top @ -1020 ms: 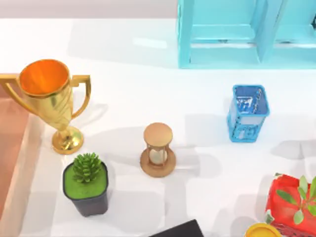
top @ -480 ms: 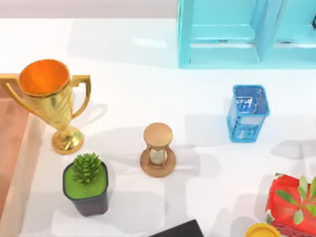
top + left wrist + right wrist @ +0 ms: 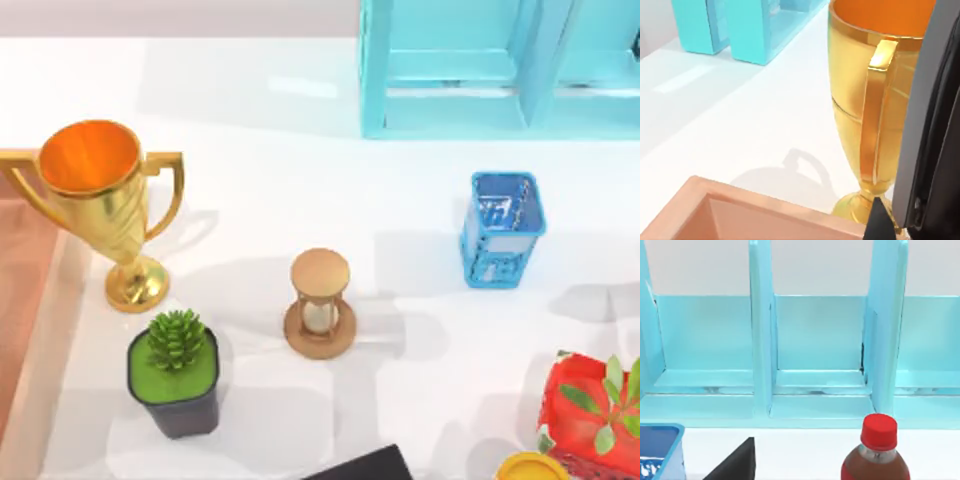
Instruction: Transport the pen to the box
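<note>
White table (image 3: 300,180), box (image 3: 25,300) at left edge, cyan shelf (image 3: 480,70) behind

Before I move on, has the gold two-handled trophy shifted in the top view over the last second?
No. The gold trophy keeps the same spot against the wooden hourglass and the cyan shelf unit.

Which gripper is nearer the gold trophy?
Left. The left gripper sits right beside the gold trophy, by the box corner; the right gripper faces the cyan shelf, near the cola bottle and blue mesh cup.
</note>
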